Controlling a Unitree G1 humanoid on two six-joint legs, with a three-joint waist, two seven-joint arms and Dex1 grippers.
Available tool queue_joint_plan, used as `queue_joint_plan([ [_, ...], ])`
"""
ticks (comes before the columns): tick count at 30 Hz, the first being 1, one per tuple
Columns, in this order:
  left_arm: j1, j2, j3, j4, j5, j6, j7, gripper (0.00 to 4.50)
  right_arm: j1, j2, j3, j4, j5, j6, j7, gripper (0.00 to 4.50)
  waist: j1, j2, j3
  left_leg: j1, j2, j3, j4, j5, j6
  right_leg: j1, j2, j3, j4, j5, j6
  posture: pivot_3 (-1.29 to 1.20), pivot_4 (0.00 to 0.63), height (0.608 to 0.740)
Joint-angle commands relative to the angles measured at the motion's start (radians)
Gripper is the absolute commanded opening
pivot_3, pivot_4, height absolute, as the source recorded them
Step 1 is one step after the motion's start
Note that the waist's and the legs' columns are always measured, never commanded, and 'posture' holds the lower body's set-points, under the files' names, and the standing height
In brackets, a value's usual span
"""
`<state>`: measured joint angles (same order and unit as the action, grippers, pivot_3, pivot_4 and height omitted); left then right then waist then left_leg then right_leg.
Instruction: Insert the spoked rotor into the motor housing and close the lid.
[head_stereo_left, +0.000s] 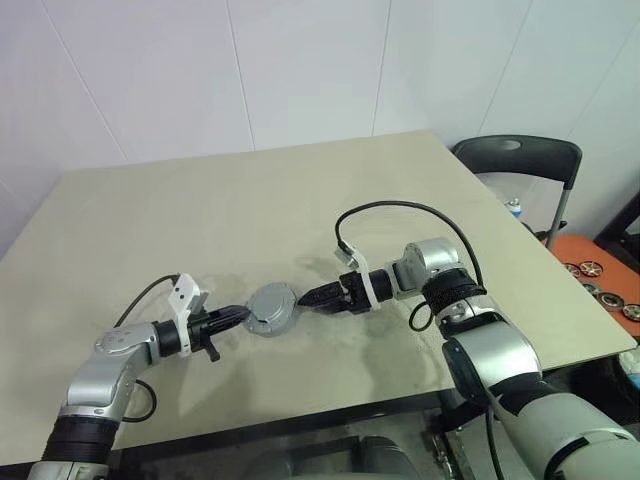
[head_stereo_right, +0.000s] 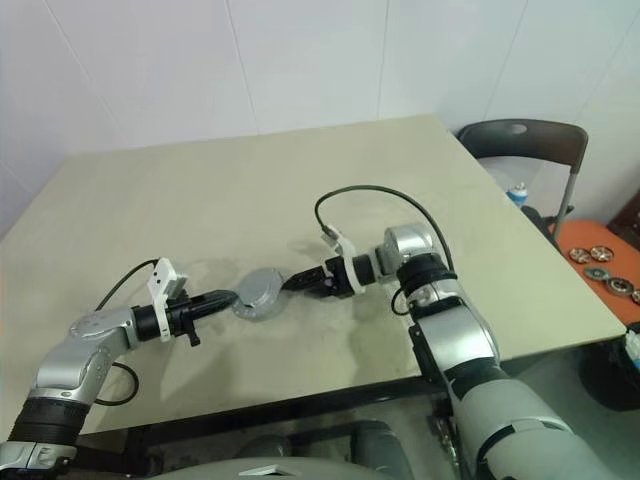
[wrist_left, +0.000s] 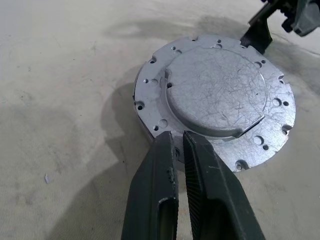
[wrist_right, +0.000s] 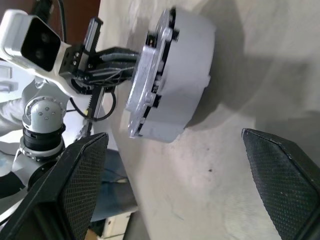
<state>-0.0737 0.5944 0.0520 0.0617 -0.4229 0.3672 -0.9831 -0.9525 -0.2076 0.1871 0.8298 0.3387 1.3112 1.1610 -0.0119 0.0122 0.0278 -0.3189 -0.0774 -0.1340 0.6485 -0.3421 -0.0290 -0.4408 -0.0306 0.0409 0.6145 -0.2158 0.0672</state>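
Left eye view, left tool (head_stereo_left: 238, 315) pinching motor housing (head_stereo_left: 272, 308)

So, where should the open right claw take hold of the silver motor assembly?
Judging by its shape, the motor assembly is best gripped across its thick cylindrical side wall, from the side opposite the left claw, which pinches the thin flange there.

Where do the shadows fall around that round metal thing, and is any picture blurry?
Left wrist view: the silver disc is crisp, fine scratches showing, with a soft dark shadow on the table beside it. Right wrist view: the disc casts a shadow on the table, and the top edge near it smears slightly. Left eye view: even light, faint shadows under both grippers.
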Motion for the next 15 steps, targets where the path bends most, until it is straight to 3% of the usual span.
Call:
queue_joint_plan([
  [1, 0.022, 0.010, -0.023, 0.011, 0.024, 0.018, -0.004, 0.39, 0.026, 0.013, 0.028, -0.083, 0.017, 0.018, -0.024, 4.45, -0.001, 0.000, 0.000, 0.000, 0.000, 0.000, 0.000, 0.000, 0.000, 0.000, 0.000, 0.000, 0.000, 0.000, 0.000, 0.00, 0.000, 0.740],
  [15, 0.026, 0.018, -0.018, 0.032, 0.028, 0.007, -0.008, 0.39, 0.012, 0.177, -0.188, -0.129, 0.091, 0.057, -0.291, 4.45, -0.002, -0.002, -0.003, 0.001, 0.000, 0.000, 0.000, 0.000, 0.000, 0.000, 0.000, 0.000, 0.002, 0.000, 0.000, 0.00, 0.000, 0.740],
])
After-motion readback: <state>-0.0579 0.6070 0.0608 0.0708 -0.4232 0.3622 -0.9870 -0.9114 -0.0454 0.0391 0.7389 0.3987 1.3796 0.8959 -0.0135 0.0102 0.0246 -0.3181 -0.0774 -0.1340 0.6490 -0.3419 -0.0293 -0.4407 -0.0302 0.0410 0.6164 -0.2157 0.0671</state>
